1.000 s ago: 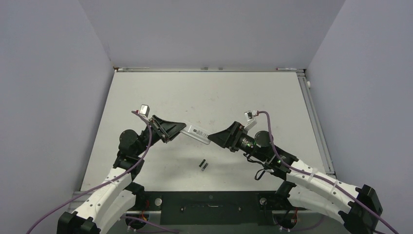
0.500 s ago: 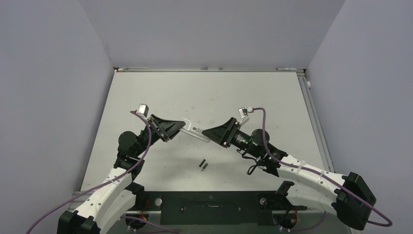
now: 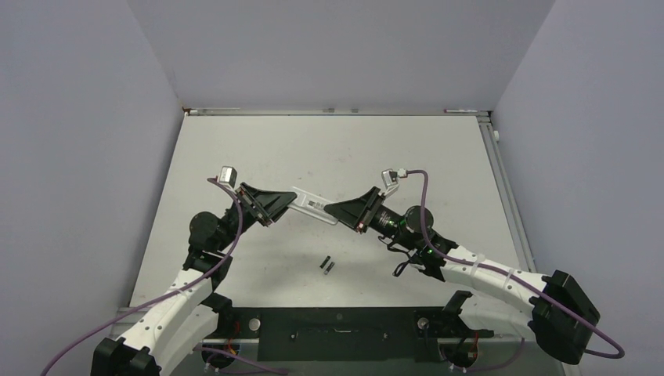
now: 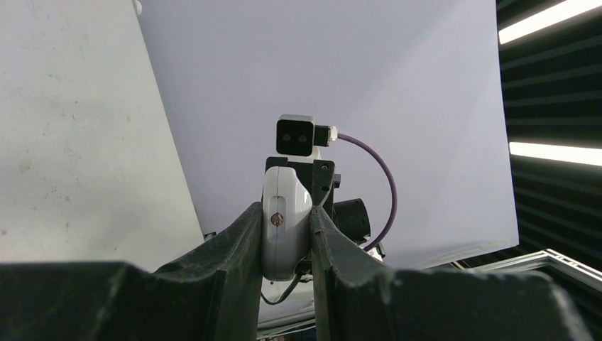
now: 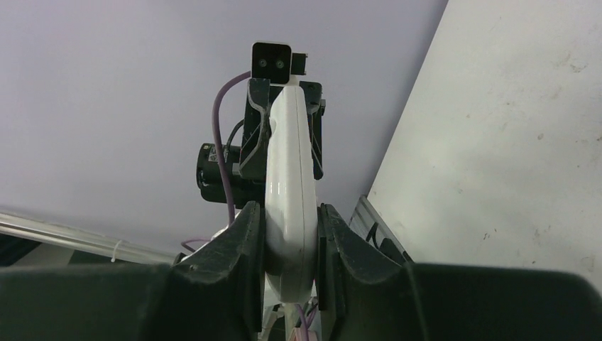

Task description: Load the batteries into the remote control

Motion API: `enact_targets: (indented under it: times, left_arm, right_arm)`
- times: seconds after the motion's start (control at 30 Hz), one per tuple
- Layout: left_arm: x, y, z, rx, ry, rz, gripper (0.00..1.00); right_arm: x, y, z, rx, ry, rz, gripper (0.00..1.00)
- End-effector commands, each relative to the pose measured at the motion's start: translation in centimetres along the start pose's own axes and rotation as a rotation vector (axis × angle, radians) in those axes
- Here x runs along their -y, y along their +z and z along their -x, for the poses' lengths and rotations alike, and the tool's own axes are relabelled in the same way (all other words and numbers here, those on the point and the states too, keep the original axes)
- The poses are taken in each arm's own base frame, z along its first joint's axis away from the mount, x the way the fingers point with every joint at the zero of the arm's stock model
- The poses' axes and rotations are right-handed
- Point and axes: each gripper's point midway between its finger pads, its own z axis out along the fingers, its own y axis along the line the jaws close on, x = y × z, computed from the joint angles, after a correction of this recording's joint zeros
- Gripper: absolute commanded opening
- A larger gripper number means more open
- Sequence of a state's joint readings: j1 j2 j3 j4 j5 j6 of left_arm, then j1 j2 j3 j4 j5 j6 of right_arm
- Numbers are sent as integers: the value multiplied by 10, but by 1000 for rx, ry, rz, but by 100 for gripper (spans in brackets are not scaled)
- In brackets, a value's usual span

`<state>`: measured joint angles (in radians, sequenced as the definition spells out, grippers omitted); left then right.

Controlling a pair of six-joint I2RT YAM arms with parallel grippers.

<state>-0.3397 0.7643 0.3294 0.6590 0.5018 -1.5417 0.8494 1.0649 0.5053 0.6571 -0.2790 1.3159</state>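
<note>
The white remote control [image 3: 312,205] hangs in the air between my two arms, above the middle of the table. My left gripper [image 3: 290,200] is shut on its left end, and the left wrist view shows that end of the remote control [image 4: 286,227] squeezed between both fingers. My right gripper [image 3: 332,211] is shut on the other end; in the right wrist view the remote control [image 5: 289,177] stands edge-on between the pads. Two dark batteries [image 3: 327,265] lie side by side on the table below, nearer the arm bases.
The white table [image 3: 407,157] is walled in by grey panels at the back and on both sides. A metal rail [image 3: 509,204] runs along its right edge. A black base plate [image 3: 337,329] lies between the arm bases.
My right gripper has slid onto the remote's right end and closed on it. The right arm has swung left and forward. The left gripper keeps its grip; the remote has shifted slightly up and left.
</note>
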Motion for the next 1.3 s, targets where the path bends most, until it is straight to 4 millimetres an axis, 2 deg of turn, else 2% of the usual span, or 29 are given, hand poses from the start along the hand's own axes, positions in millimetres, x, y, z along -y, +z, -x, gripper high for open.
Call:
enact_targets:
  times: [0.0, 0.17, 0.43, 0.6, 0.93, 1.1, 1.27]
  left_arm:
    - [16, 2, -6, -20, 42, -62, 0]
    - [14, 3, -13, -62, 56, -48, 1]
    - [11, 1, -21, -133, 97, -20, 43]
    - [15, 0, -30, -208, 128, -48, 60]
    - [23, -1, -43, -340, 198, -76, 66]
    - [26, -3, -50, -400, 217, -93, 66]
    - [30, -9, -59, -456, 236, -123, 60]
  right_arm:
    - [-31, 3, 6, 5, -46, 113, 9]
    - [-32, -2, 8, 14, -90, 98, 8]
    - [-35, -16, 15, 13, -195, 61, 8]
    - [-40, -25, 16, -19, -243, 49, 8]
    - [-55, -34, 4, -178, -354, 71, 8]
    - [-57, -35, 0, -237, -384, 75, 8]
    - [-57, -32, 0, -255, -383, 80, 8]
